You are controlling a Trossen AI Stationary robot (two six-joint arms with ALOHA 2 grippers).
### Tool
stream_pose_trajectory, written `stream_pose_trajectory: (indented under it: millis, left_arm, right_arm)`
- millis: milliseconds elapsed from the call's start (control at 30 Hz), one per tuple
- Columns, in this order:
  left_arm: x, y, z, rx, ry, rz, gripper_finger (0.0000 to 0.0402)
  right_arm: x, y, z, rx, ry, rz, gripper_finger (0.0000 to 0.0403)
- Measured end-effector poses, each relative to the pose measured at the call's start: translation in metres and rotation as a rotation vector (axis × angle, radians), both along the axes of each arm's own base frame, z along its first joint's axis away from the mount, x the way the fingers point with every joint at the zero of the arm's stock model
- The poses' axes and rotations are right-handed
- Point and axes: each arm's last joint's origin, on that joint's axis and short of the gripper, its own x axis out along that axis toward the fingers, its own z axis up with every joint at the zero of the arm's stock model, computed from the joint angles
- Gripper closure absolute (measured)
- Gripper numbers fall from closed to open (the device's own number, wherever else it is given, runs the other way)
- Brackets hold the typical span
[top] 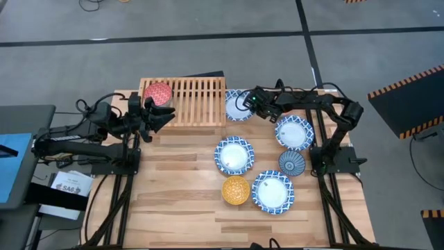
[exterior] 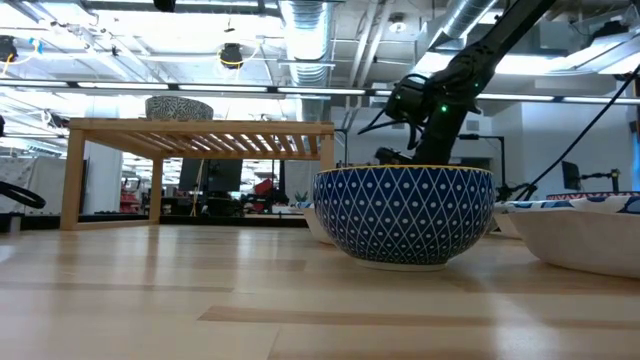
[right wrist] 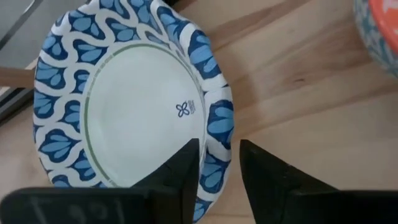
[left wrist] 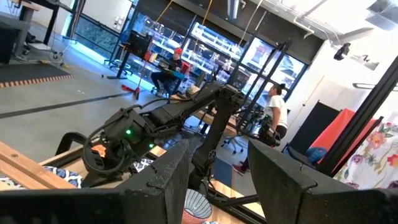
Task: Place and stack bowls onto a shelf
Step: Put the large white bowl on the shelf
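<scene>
The light-wood slatted shelf [top: 187, 101] stands at the table's far left, and a red bowl [top: 158, 94] rests on its left part; the bowl also shows on the shelf in the low view [exterior: 180, 107]. A wide blue-and-white bowl [top: 236, 107] sits on the table just right of the shelf. My right gripper [top: 250, 103] is open over this bowl's right rim [right wrist: 217, 149]. My left gripper [top: 165, 118] is open and empty at the shelf's near left edge; its fingers also show open in the left wrist view [left wrist: 217, 186]. My right gripper comes from above with one finger [right wrist: 186, 168] inside the wide bowl and the other [right wrist: 264, 177] outside, the patterned rim [right wrist: 219, 158] between them. The bowl sits flat on the table. Whether the fingers touch the rim, I cannot tell.
Three more wide blue-and-white bowls [top: 294, 132] [top: 234, 155] [top: 272, 192], a small dark blue bowl [top: 292, 162] and a yellow bowl [top: 236, 189] sit on the table's right half. The yellow bowl fills the low view's middle [exterior: 405, 215]. People show in the room behind.
</scene>
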Motion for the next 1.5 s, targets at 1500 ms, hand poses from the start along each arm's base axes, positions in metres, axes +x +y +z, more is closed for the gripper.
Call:
stream_pose_trajectory:
  millis: [1500]
  left_arm:
    - [0.000,0.000,0.000,-0.018,-0.004,-0.007,0.0253]
  right_arm:
    - [-0.018,0.009,0.064,-0.223,-0.085,0.140,0.0383]
